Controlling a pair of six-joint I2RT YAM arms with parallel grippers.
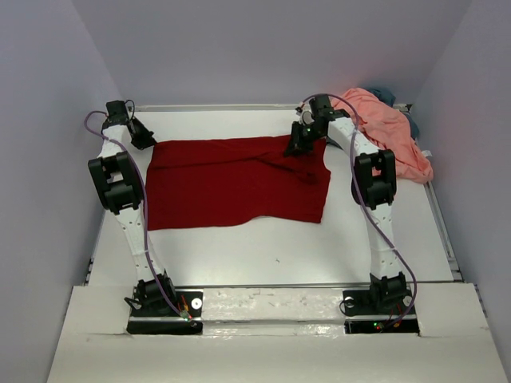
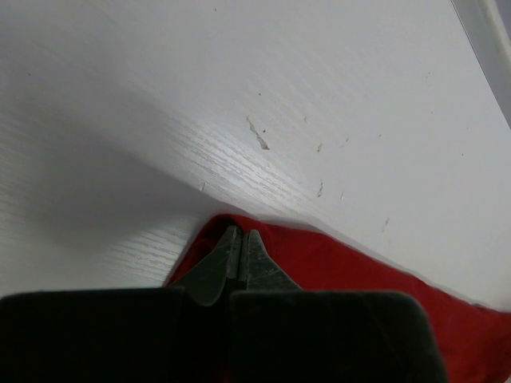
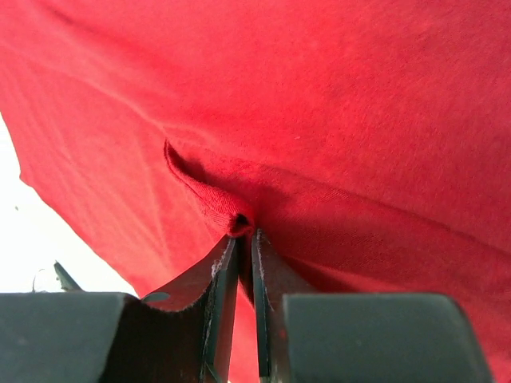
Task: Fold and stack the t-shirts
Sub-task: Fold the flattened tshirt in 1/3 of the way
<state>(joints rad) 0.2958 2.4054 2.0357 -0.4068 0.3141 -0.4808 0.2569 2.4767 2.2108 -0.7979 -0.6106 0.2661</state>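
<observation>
Dark red t-shirt (image 1: 231, 187): spread out flat in the middle of the bench (image 1: 263, 247).
Left jaws: pressed together, pinching the shirt's far left corner.
Right jaws: pinching 1 small fold of red cloth in from the right edge.
Salmon pink t-shirt (image 1: 387, 132): crumpled heap in the far right corner, touching the blue-grey t-shirt (image 1: 390, 94).
</observation>
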